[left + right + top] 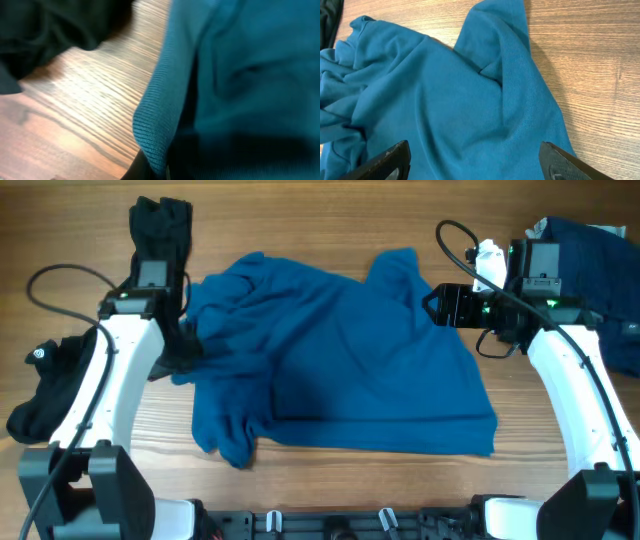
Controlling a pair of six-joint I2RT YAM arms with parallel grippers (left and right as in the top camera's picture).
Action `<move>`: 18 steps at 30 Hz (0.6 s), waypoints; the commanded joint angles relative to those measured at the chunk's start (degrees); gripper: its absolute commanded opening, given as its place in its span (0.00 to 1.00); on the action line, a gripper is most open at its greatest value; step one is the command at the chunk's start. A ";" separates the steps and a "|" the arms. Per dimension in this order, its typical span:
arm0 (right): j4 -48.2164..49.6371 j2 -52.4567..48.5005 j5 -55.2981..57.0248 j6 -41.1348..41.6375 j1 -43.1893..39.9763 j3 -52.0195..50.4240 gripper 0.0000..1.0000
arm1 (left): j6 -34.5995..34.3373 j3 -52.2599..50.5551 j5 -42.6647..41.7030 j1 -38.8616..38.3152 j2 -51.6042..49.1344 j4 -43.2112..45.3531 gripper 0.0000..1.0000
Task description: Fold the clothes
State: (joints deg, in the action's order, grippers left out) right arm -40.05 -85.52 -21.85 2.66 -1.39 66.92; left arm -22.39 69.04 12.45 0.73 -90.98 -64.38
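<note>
A blue garment (340,360) lies rumpled and spread across the middle of the wooden table. My left gripper (185,345) is at its left edge. In the left wrist view a ribbed blue hem (160,115) runs down between the dark fingers (152,172), which are closed on it. My right gripper (435,305) hovers over the garment's upper right part. In the right wrist view its fingers (480,165) are wide apart and empty above the blue cloth (445,100).
A black garment (160,225) lies at the back left and another black one (50,380) at the left edge. A pile of dark blue clothes (590,240) sits at the back right, with a white item (488,255) beside it.
</note>
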 commanded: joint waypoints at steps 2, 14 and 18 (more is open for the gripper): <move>-0.13 -0.37 -0.04 -1.18 -0.02 0.83 0.83 | -1.84 -0.02 3.74 6.60 -0.57 5.64 0.14; -1.40 -0.37 -0.02 -1.81 -0.02 0.83 0.83 | 1.16 -0.02 3.56 10.36 -0.55 12.17 0.69; -1.36 -0.37 0.00 -2.69 -0.02 0.83 0.83 | 3.30 2.27 -4.17 9.88 0.74 9.66 0.86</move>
State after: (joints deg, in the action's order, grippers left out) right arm -41.36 -85.52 -21.85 1.32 -1.39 66.92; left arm -21.71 68.97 14.26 10.63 -90.98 -54.39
